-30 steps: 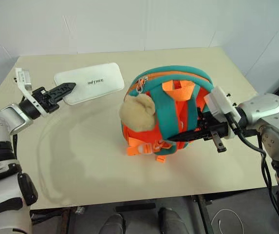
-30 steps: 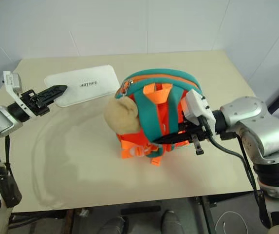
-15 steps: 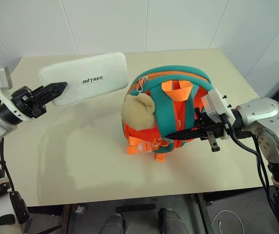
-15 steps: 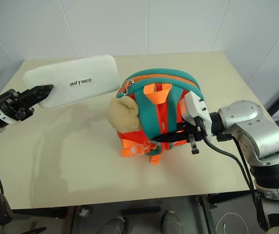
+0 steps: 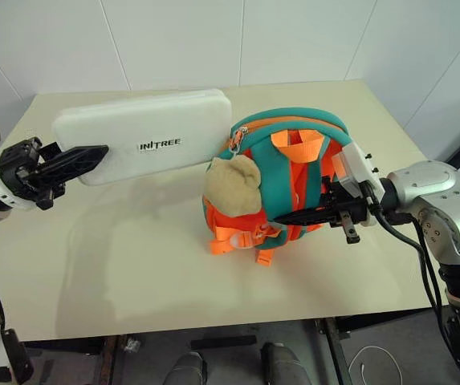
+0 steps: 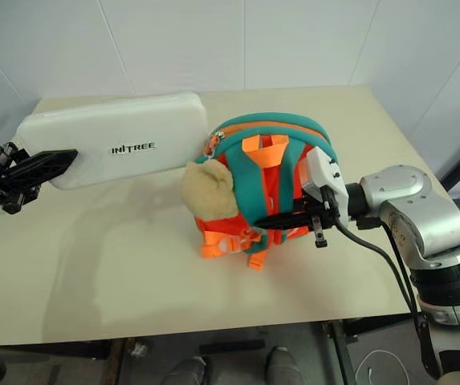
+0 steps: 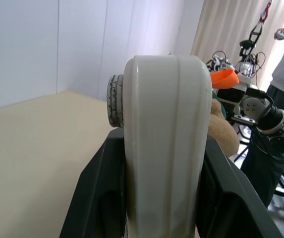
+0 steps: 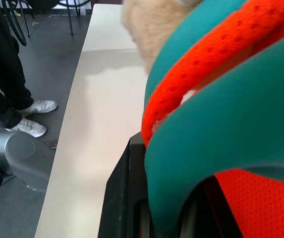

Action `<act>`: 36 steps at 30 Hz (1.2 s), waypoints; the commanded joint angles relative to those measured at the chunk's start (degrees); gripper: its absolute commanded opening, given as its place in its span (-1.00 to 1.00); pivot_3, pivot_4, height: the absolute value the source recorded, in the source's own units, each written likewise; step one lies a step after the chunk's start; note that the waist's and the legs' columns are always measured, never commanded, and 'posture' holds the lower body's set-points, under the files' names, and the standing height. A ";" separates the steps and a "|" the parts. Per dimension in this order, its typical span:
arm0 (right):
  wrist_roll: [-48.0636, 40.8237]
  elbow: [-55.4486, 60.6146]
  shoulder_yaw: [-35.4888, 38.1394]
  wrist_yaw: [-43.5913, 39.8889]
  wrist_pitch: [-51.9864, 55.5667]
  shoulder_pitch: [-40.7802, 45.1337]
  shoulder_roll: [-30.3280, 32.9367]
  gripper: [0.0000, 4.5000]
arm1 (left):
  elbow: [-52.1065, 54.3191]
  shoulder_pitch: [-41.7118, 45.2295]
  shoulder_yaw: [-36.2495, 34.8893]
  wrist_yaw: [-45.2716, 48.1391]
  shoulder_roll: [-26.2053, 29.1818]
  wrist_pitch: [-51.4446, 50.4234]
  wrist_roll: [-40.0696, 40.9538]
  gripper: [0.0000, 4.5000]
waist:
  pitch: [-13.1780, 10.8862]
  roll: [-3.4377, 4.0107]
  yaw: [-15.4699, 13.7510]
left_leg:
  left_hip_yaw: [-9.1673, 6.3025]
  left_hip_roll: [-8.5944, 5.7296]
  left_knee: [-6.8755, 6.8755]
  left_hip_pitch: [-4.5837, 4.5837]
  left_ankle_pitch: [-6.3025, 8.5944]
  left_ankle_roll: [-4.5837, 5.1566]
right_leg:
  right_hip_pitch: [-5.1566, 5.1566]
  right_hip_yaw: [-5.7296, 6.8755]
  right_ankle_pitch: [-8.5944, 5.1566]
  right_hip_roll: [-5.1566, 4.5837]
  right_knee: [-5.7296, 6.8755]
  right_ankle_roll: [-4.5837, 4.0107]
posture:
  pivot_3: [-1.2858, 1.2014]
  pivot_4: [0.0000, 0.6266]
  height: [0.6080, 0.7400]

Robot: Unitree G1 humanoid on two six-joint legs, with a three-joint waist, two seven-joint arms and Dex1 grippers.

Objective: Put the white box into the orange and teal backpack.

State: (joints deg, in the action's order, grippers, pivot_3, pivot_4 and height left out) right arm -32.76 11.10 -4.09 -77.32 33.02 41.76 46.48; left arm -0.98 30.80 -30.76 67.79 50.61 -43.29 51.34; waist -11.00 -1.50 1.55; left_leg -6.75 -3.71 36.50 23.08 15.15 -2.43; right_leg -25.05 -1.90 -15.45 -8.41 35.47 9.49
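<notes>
Lifted higher since a second ago, the white box (image 5: 145, 143) now hangs in the air, tilted up so its lettered face shows. In the head views the left tool (image 5: 75, 159) clamps the box by one short end, and the far end reaches just beside the backpack (image 5: 294, 172), near the zip at its top edge. The right tool (image 5: 294, 216) is closed on a teal strap at the backpack's side, holding it upright, with the tan plush toy (image 5: 230, 186) hanging just past its tip.

From the left wrist, the box's end stands squeezed between the two black fingers (image 7: 99, 193), with a person standing beyond the backpack.

From the right wrist, the teal strap (image 8: 206, 163) sits pinched in the closed jaws.

My worry: the box is long and gripped only at one end, so it could pivot or slip. I cannot tell that the zip is open wide enough; pushing against a closed mouth would topple the backpack or drag the strap loose.
</notes>
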 commanded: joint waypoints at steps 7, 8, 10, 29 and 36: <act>0.34 -0.53 0.90 -0.48 -1.45 2.35 0.19 -1.00 | -0.24 -0.86 3.42 8.59 5.19 5.60 -2.90 -0.44 | 0.00 0.00 0.09 | 0.01 0.00 -0.01 0.00 0.02 0.04 | 0.00 0.00 0.00 0.01 -0.02 0.00 | 0.03 -0.52 1.00; 0.46 -0.71 0.83 -0.52 -1.59 2.40 0.15 -1.00 | -0.55 -1.16 4.14 9.66 5.86 6.59 -3.80 -0.44 | 0.00 0.00 0.10 | 0.01 0.00 -0.01 0.00 0.03 0.04 | -0.01 0.00 0.00 0.01 -0.02 0.00 | 0.03 -0.52 1.00; 0.70 -0.98 0.71 -0.59 -1.76 2.56 -0.01 -1.00 | -1.19 -1.33 5.54 11.19 7.05 8.19 -5.30 -0.44 | 0.00 0.01 0.07 | 0.02 0.02 -0.02 0.00 0.03 0.05 | -0.01 0.00 0.00 0.02 -0.03 0.00 | 0.03 -0.52 1.00; 0.49 0.38 0.37 -0.44 -1.01 1.98 -2.26 -1.00 | -11.35 20.09 24.31 2.79 2.07 16.79 -23.66 -0.44 | 0.00 0.00 0.09 | 0.01 0.12 0.13 -0.01 0.03 0.08 | 0.05 0.01 0.04 0.17 0.11 -0.04 | 0.03 -0.52 1.00; 0.70 0.63 -0.14 0.19 -0.87 1.92 -3.53 -1.00 | -12.29 25.57 29.92 3.06 -3.34 14.14 -25.91 -0.44 | 0.00 0.00 0.07 | 0.01 0.19 0.39 0.02 0.05 0.07 | 0.10 0.00 0.04 0.25 0.15 -0.03 | 0.03 -0.52 1.00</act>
State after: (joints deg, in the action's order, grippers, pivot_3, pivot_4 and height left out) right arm -30.97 9.79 -4.67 -77.38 32.55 43.33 43.06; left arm -14.21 54.45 -0.73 71.78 47.34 -28.48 26.04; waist -11.00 -1.50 1.62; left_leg -6.73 -3.51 36.94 23.10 15.20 -2.36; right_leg -24.94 -1.90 -15.41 -8.14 35.61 9.46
